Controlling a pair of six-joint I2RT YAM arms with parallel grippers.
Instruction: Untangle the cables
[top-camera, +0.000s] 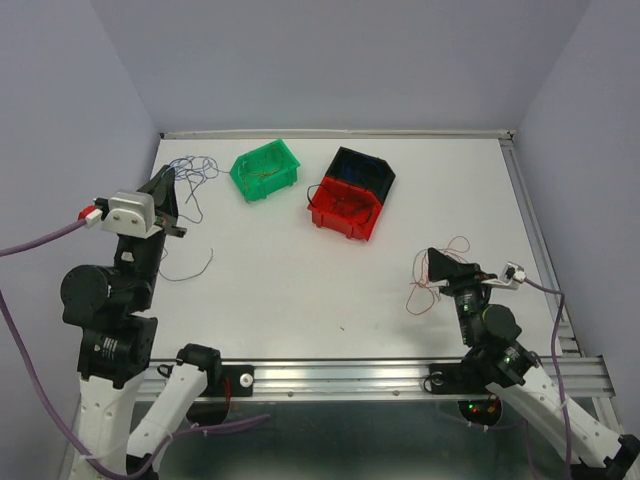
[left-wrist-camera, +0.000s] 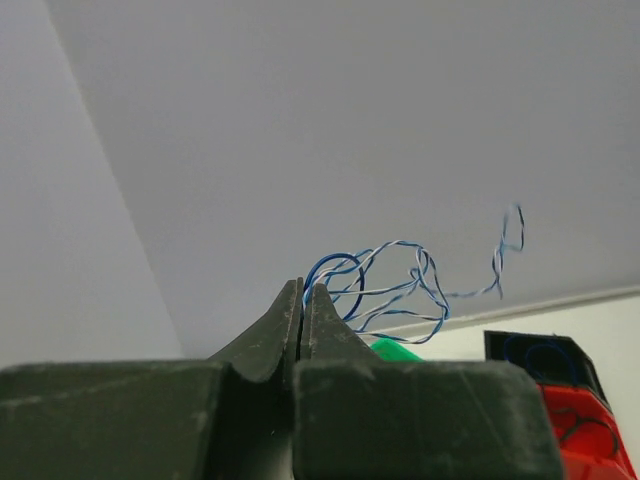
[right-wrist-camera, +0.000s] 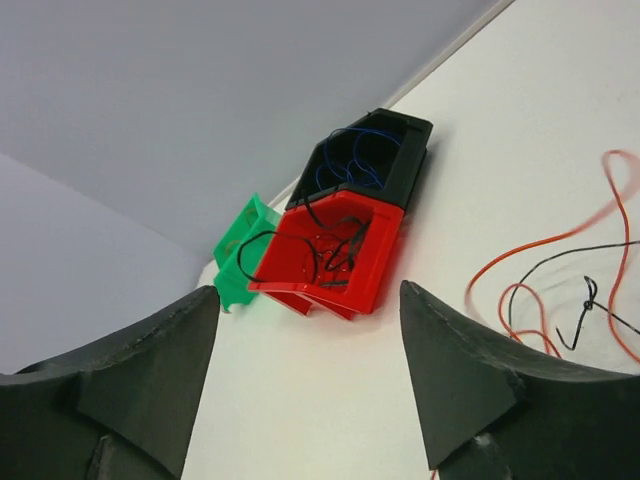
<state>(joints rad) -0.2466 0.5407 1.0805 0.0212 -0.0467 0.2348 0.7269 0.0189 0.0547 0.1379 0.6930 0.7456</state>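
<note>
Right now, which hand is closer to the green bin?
The left hand. It is just left of the green bin, while the right hand sits far off at the front right of the table.

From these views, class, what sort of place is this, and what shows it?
Likely a robotics lab cell: two robot arms bolted to a white table, plain walls around it, plastic bins and thin wires.

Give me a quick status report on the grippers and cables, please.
Left gripper shut on blue wires, lifted. Right gripper open, empty. Red and black wires loose on table beside it. Nothing in the way.
</note>
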